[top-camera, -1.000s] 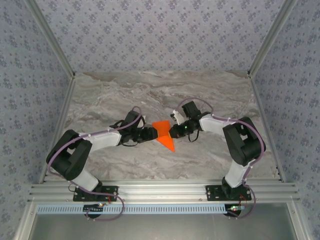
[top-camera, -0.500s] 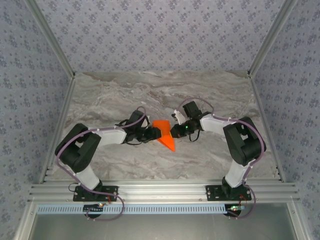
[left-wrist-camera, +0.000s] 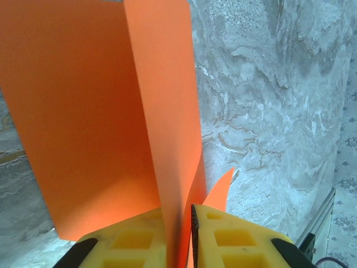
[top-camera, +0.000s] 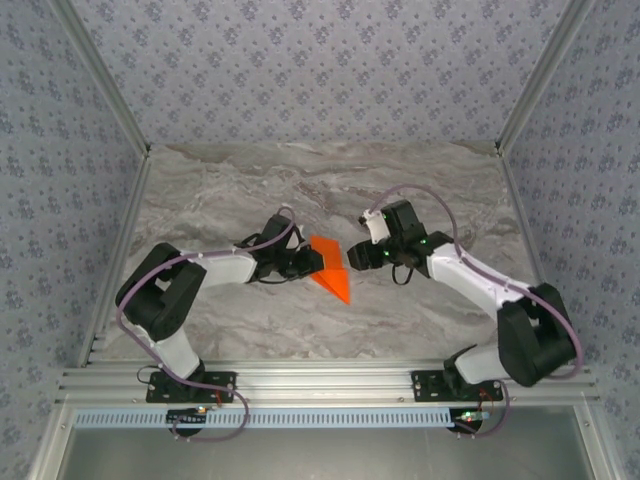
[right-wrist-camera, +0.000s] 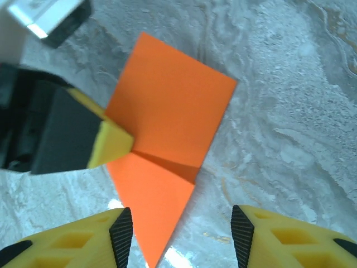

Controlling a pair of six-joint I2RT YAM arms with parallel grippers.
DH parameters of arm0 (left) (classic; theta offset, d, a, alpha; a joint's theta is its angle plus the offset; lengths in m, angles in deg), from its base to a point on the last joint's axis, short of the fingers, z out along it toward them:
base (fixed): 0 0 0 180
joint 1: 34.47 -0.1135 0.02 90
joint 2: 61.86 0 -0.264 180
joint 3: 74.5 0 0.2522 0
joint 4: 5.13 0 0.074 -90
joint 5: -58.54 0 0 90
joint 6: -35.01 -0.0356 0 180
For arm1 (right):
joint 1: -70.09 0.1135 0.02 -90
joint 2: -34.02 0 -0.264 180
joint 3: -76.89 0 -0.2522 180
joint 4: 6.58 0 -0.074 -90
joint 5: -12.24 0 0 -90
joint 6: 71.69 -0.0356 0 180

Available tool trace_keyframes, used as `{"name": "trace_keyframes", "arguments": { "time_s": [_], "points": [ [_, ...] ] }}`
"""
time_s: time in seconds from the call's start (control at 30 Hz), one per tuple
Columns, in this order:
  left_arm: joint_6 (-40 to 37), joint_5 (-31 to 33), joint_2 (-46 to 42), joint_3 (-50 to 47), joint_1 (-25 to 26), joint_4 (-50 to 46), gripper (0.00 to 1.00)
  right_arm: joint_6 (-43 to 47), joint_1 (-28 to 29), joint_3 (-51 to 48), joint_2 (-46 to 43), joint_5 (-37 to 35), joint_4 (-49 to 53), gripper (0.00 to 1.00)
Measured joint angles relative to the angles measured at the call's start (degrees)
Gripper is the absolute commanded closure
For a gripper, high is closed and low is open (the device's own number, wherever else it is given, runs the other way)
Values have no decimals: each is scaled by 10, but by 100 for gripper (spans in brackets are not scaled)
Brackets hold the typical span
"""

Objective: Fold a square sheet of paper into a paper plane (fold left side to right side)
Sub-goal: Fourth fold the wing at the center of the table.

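A marbled grey-and-white surface (top-camera: 300, 185) lies under soft, even light. The far wall (top-camera: 320, 70), left wall (top-camera: 50, 200) and right wall (top-camera: 595, 200) carry pale blue-grey floral paper. Slanting aluminium posts (top-camera: 105, 80) mark the far corners, and an aluminium rail (top-camera: 320, 382) runs along the near edge.

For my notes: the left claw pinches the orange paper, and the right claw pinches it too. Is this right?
Not quite. The left claw pinches the orange paper, but the right claw is open, not pinching it, as the right wrist view shows.
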Motion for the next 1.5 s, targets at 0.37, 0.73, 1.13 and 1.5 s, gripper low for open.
{"name": "trace_keyframes", "arguments": {
  "time_s": [0.37, 0.73, 1.13, 1.5],
  "points": [
    [17, -2, 0, 31, 0, -16, 83, -27, 132, -64, 54, -85, -60, 46],
    [22, -5, 0, 34, 0, -26, 83, -31, 154, -43, 113, -128, -72, 48],
    [21, -10, 0, 48, 0, -37, 73, -30, 167, -31, 128, -151, -72, 70],
    [3, 5, -63, 28, -27, -87, 44, -52, 160, -31, 131, -125, -95, 88]
  ]
}}
